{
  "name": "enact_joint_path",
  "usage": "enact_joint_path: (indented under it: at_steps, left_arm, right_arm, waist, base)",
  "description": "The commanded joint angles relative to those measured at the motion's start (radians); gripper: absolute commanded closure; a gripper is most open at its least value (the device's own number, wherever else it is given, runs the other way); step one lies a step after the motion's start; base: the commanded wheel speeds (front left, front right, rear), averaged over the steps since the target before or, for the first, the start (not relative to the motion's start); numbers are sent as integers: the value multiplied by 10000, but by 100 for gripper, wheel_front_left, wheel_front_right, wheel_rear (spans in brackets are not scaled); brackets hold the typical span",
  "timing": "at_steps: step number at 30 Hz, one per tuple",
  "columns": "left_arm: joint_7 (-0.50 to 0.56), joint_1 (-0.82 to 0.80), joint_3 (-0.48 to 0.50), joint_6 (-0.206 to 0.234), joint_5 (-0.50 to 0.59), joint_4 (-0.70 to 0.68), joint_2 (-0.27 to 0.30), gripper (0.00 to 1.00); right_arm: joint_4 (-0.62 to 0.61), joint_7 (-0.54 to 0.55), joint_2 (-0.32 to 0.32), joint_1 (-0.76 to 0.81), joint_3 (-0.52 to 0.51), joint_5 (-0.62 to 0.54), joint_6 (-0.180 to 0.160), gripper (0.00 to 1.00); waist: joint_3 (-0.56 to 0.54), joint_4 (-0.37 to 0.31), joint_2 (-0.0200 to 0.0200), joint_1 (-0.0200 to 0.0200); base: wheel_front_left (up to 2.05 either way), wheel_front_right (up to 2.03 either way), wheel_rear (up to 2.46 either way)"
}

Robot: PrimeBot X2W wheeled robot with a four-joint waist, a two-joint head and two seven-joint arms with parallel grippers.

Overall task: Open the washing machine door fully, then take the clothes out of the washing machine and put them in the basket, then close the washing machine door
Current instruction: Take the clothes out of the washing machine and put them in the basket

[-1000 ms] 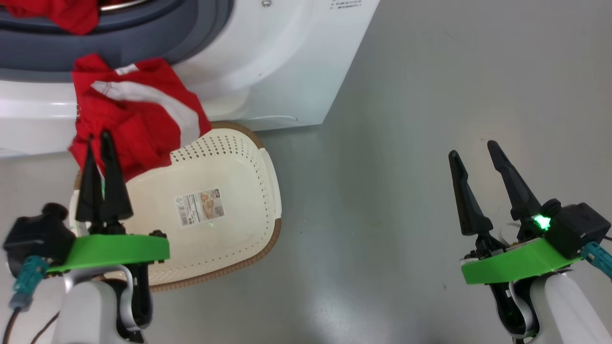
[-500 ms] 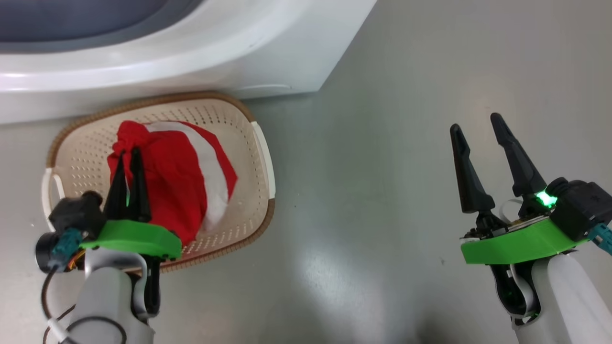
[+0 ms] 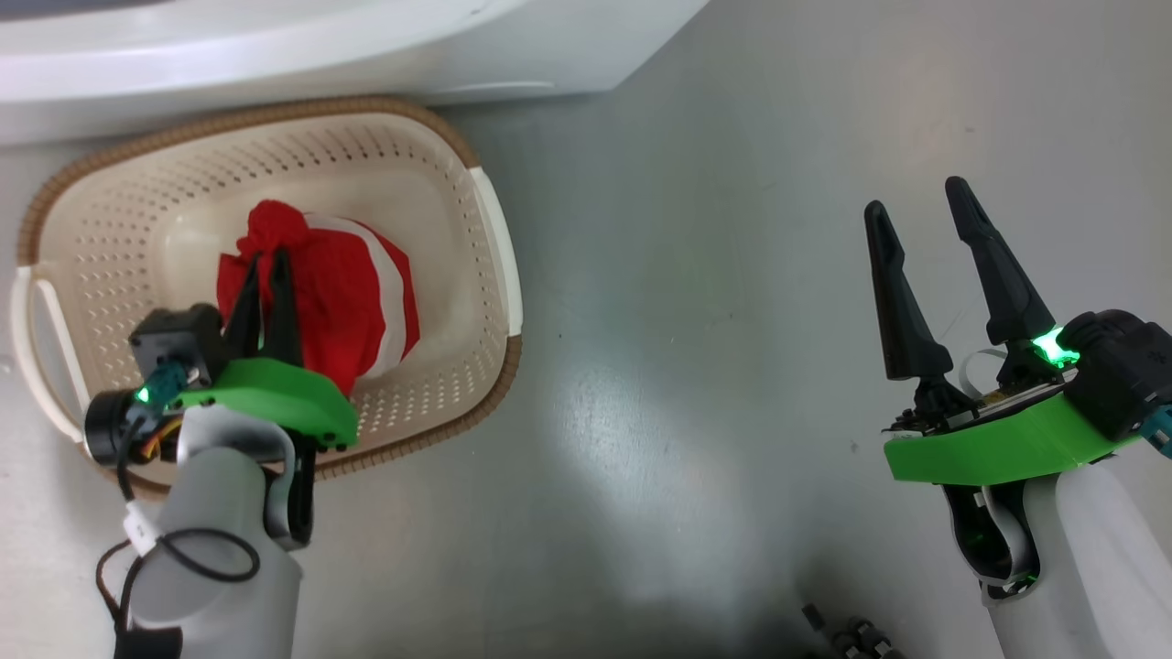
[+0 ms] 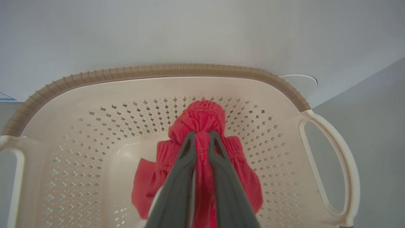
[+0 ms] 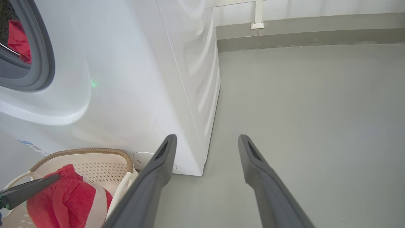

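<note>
The clothes (image 3: pixel 348 293), a red bundle with white bands, hang into the cream basket (image 3: pixel 458 183), which stands on the floor against the white washing machine (image 3: pixel 275 46). My left gripper (image 3: pixel 265 261) is shut on the bundle's top knot. In the left wrist view my left gripper (image 4: pixel 199 136) pinches the red clothes (image 4: pixel 202 114) above the basket (image 4: pixel 152 71). My right gripper (image 3: pixel 916 197) hangs open over bare floor. More red fabric (image 5: pixel 17 38) lies in the washing machine (image 5: pixel 142 79) behind its grey seal. The washing machine door is out of view.
Grey floor (image 3: pixel 696 366) stretches between the basket and my right gripper (image 5: pixel 207 139). The machine's right corner meets the floor beside a round white cap (image 5: pixel 144 156). A wall skirting (image 5: pixel 316 34) runs along the back. Small dark parts (image 3: pixel 842 631) lie at the bottom edge.
The camera has tilted down. My left gripper has carried the red bundle from in front of the machine's opening down into the basket. The right gripper stays open and has moved down a little.
</note>
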Motion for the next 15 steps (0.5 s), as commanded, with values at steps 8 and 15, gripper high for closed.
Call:
enact_joint_path:
  at_steps: [8,15]
  left_arm:
    - [-51,-667,71,-17,178,1097,241,100]
    - [-51,-875,53,2,112,1304,241,61]
  right_arm:
    - [-402,-65,-152,2,238,2,0,0]
    - [-432,-65,-180,-38,247,-23,0,0]
  waist:
    - [810,102,-1,0]
    - [880,145,-1,0]
  base:
    - [0,0,0]
    - [0,0,0]
